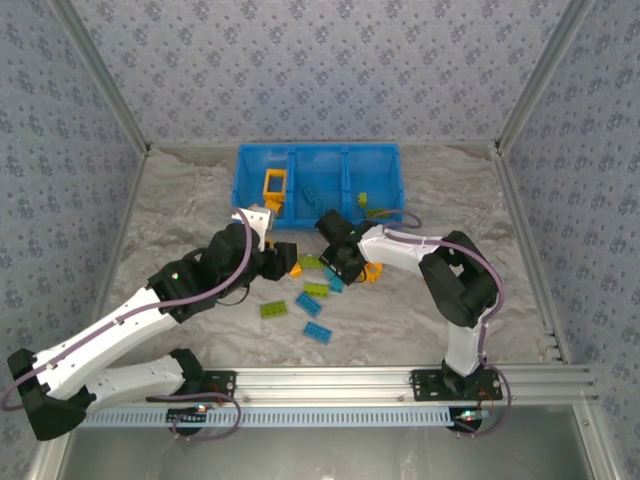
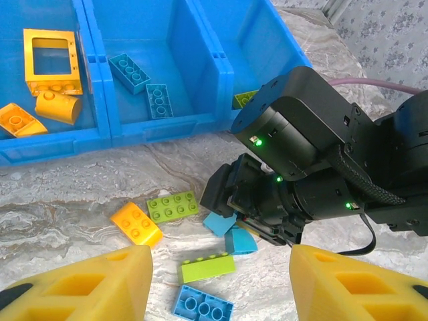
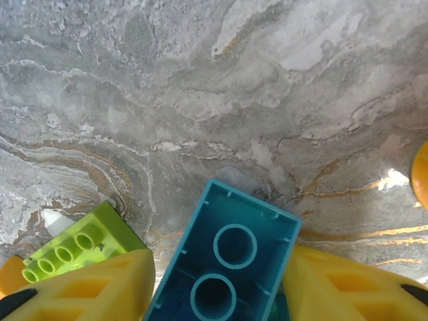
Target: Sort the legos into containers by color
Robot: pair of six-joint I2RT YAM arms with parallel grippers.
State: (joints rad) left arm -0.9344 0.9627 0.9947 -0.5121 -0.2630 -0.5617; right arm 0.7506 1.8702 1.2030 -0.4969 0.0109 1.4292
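While the left gripper [image 2: 221, 284] hangs over the table [image 1: 180, 220] with its yellow fingers spread wide and nothing between them, the right gripper [image 3: 221, 284] is closing on a blue brick [image 3: 231, 257] between its fingers. That brick is a see-through teal-blue, hollow side facing the wrist camera, two round tubes showing. It sits at a slant, filling the gap from one finger to the other, on the marbled tabletop near the bin [image 1: 240, 190]. A lime brick [image 3: 80, 247] lies right beside one finger. In the bin, the orange frame [image 2: 52, 60] is in the left compartment, two blue bricks [image 2: 130, 70] are in the middle one, and a lime piece [image 2: 244, 99] is in the right one.
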